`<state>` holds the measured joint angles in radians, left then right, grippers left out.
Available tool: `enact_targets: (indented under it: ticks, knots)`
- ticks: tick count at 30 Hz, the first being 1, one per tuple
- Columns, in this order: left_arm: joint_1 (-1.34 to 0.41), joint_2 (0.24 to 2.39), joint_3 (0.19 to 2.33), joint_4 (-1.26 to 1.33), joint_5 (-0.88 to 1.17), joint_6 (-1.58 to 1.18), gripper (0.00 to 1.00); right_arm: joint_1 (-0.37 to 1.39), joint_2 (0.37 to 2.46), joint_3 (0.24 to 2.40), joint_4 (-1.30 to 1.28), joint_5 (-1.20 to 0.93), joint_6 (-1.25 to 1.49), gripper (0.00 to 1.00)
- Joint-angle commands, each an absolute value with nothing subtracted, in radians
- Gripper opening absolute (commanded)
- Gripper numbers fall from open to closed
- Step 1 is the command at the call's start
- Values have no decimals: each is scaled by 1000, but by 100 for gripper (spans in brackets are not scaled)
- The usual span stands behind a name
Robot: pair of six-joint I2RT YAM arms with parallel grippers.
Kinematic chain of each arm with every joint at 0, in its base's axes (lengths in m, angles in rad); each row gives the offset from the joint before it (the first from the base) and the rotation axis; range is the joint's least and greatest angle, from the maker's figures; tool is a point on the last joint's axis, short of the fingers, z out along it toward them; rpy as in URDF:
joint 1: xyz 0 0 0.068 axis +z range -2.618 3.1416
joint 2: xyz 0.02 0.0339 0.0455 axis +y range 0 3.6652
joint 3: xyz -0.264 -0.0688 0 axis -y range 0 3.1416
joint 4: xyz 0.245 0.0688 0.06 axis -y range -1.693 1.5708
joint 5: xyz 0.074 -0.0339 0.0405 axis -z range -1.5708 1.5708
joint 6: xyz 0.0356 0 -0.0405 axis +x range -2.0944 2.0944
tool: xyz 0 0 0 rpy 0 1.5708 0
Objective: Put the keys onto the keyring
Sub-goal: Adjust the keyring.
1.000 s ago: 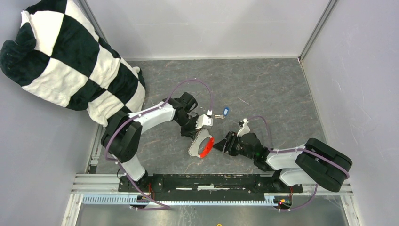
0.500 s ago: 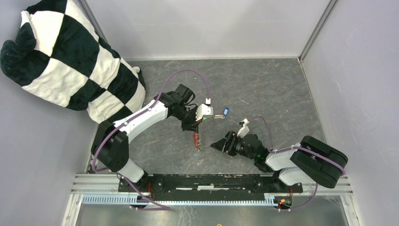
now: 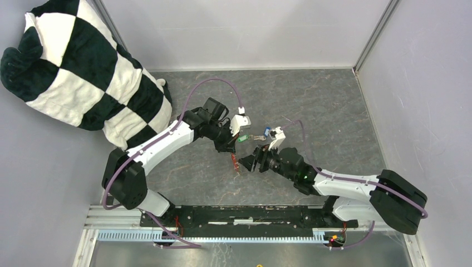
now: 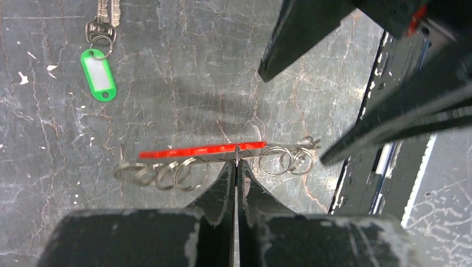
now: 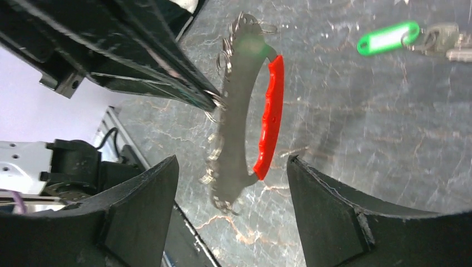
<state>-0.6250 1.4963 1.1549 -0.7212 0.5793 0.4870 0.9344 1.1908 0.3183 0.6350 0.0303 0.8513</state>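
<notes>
My left gripper (image 3: 232, 152) (image 4: 236, 162) is shut on the keyring (image 3: 235, 163), a thin grey plate with a red tag (image 4: 200, 150) and several small silver rings (image 4: 167, 176), and holds it above the floor. In the right wrist view the keyring (image 5: 270, 117) hangs ahead of the fingertips of my open right gripper (image 5: 232, 162) (image 3: 249, 164), not touching them. The green key (image 3: 242, 138) (image 4: 99, 75) (image 5: 388, 38) lies on the floor just behind. The blue key (image 3: 268, 131) lies next to it, partly hidden by my right wrist.
A black-and-white chequered cushion (image 3: 78, 67) fills the back left corner. Grey walls enclose the dark marbled floor (image 3: 311, 100) on three sides. A metal rail (image 3: 250, 214) runs along the near edge by the arm bases.
My left arm has lifted the keyring, turned it edge-on and drawn it back toward the keys. My right arm has reached left and forward until its open jaws face the keyring.
</notes>
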Motion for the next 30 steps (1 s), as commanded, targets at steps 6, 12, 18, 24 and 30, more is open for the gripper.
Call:
enact_targets:
  ticks: [6,12,18,24,30]
  knots:
    - [-627,1438,1160,-619,510,258,2,1094,1212,476,395,314,519,83]
    - [-627,1424,1168,-620,525,223,2,1133,1243,493,418,415,436,77]
    - [-626,1417,1177,-620,533,196,2,1151,1256,506,500,427,363,65]
    - [-627,1420,1182,-605,542,166,2,1157,1299,538,532,376,329,56]
    - [-626,1416,1205,-603,578,124,2,1155,1320,560,509,399,313,28]
